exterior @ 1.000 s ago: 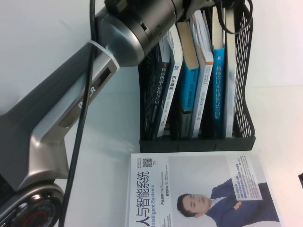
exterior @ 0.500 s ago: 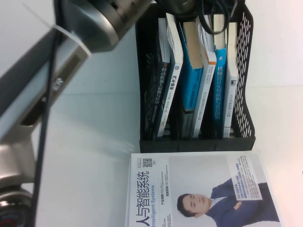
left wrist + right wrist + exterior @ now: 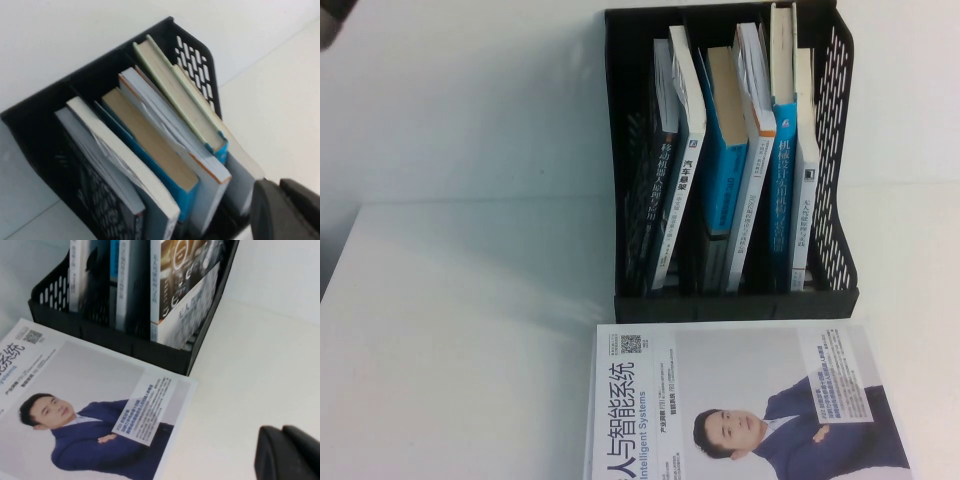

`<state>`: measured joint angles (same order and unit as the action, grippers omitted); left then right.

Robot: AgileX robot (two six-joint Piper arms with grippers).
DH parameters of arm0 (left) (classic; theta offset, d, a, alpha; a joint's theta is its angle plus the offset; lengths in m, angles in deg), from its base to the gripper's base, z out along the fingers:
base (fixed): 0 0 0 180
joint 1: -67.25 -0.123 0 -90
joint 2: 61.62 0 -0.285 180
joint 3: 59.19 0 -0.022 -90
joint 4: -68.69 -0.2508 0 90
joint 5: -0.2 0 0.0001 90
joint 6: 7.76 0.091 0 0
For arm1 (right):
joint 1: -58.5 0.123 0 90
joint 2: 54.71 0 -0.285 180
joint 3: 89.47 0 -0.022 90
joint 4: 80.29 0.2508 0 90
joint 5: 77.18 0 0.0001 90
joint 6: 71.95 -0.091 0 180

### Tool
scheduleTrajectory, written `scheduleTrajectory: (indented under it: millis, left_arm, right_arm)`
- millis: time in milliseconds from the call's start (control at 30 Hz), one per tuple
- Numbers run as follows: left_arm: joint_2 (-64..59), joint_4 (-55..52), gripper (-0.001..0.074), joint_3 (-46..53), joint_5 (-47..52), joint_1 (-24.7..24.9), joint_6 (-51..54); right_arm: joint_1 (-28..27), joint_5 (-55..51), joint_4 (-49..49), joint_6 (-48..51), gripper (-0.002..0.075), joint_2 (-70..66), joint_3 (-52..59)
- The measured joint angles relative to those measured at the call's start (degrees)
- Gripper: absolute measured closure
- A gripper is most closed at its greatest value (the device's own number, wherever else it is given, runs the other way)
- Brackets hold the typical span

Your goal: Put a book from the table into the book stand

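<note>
The desk (image 3: pixel 470 330) now lies open to the high view. A second ago the left arm covered its left half and reached over the rack; half a second ago it was already lifting off. Now only a dark sliver shows at the far left corner.

The book stand (image 3: pixel 835 150) sits at the far edge, right of the middle, with all three slots filled. The white book picturing a man in a blue suit (image 3: pixel 740 400) lies flat at the near edge, just in front of the stand's lip, in the same place throughout.

The book (image 3: pixel 803 200) stands upright in the slot nearest the right edge, white spine outward against the perforated wall. Its dark cover with orange accents faces the right wrist camera.

The left tool (image 3: pixel 285 210) hangs above the stand and clear of the books. Only a dark corner of it shows, so I cannot tell how far open it is, but nothing is seen in it. The right tool (image 3: pixel 290 455) hovers over bare desk toward the right edge, its opening likewise unreadable.

With the arm withdrawn and the book seated, the task looks done.
</note>
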<state>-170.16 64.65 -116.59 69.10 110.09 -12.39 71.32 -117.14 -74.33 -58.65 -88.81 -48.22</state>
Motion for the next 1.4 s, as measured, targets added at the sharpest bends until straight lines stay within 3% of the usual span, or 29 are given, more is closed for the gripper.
scheduleTrajectory:
  millis: [200, 467, 633, 1000, 1400]
  left_arm:
    - [9.1, 2.6, 0.0736, 18.8, -5.3, 0.1, 1.7]
    - [31.4, 5.4, 0.0737, 55.6, -23.7, 0.1, -0.3]
    - [41.4, 9.3, 0.0737, 68.6, -25.8, 0.1, 1.2]
    - [49.3, 16.6, 0.0737, 71.7, -20.1, 0.1, 1.5]
    - [48.9, 12.8, 0.0737, 71.8, -12.6, -1.1, 1.7]
  right_arm:
    - [0.0, -3.0, -3.8, 0.0, 0.0729, 10.2, 2.8]
    - [0.0, -5.7, -3.9, 0.0, 0.0729, 12.0, 2.9]
    - [0.0, -6.1, -3.6, 0.0, 0.0729, 12.0, 2.9]
    - [0.0, -6.1, -3.4, 0.0, 0.0729, 12.0, 2.9]
    - [0.0, -6.1, -3.4, 0.0, 0.0729, 12.0, 2.9]
